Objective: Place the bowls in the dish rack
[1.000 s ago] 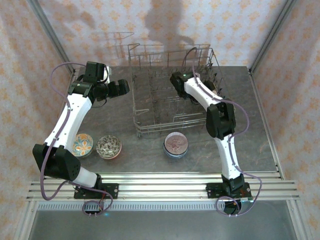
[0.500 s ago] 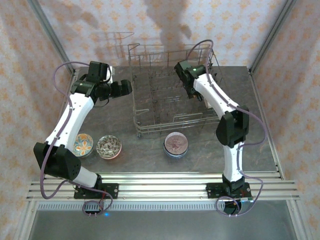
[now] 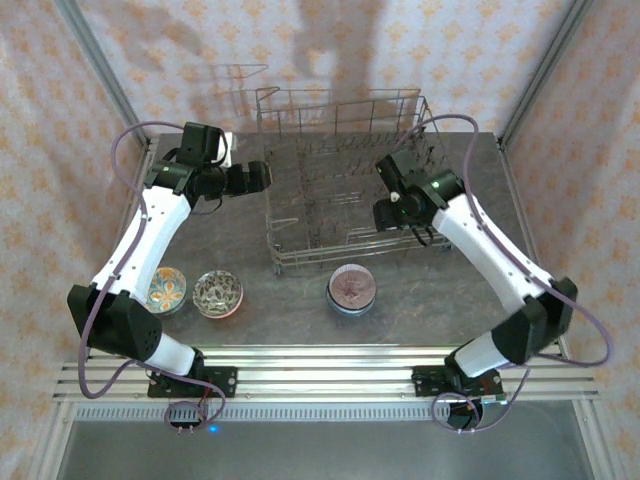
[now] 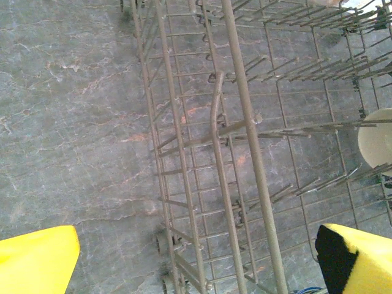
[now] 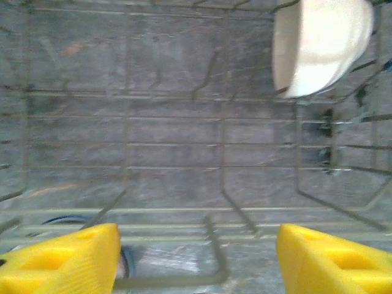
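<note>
From above, we are seeing the grey wire dish rack (image 3: 320, 262) standing at the back of the grey stone bench (image 3: 285, 300). The left fingers (image 3: 260, 177) are hovering beside its left wall; the right fingers (image 3: 388, 214) are hanging over its near right part. On the bench in front are sitting a multicoloured ceramic bowl (image 3: 165, 290), a grey-patterned bowl (image 3: 218, 293) beside it, and — nearer the rack — a purplish patterned bowl (image 3: 351, 288). At the left wrist, the fingers are standing spread wide, grasping nothing, and a plain cream bowl (image 4: 375, 138) is leaning inside the rack. At the right wrist, the fingers are likewise released — empty.
</note>
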Action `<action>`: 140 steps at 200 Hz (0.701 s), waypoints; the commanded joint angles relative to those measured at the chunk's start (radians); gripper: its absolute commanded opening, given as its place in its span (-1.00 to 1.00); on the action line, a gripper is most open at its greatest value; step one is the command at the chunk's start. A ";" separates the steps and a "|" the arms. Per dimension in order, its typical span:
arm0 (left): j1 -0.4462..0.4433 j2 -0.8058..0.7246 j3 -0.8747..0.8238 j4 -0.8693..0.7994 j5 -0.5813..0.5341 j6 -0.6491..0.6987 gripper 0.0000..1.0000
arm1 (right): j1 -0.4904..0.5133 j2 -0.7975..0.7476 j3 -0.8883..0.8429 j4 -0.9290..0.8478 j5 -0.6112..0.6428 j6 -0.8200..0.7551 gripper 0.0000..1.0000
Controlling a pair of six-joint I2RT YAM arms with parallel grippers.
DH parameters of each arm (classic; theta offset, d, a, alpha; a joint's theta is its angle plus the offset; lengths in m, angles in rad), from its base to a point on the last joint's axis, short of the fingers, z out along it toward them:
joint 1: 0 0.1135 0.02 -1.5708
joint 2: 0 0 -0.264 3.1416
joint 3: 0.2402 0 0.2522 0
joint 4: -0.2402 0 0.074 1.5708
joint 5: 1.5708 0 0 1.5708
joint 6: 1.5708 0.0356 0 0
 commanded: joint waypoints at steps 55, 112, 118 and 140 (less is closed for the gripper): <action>-0.025 -0.021 0.012 -0.001 0.004 0.003 0.99 | 0.061 -0.159 -0.336 0.206 -0.201 0.105 0.03; -0.035 -0.016 0.016 -0.011 -0.053 -0.013 0.98 | 0.070 -0.226 -0.575 0.448 -0.290 0.163 -0.03; -0.036 -0.016 0.018 -0.015 -0.059 -0.011 0.98 | 0.074 -0.220 -0.589 0.458 -0.292 0.162 -0.04; -0.036 -0.018 0.022 -0.021 -0.079 -0.009 0.98 | 0.084 -0.194 -0.619 0.481 -0.303 0.142 -0.05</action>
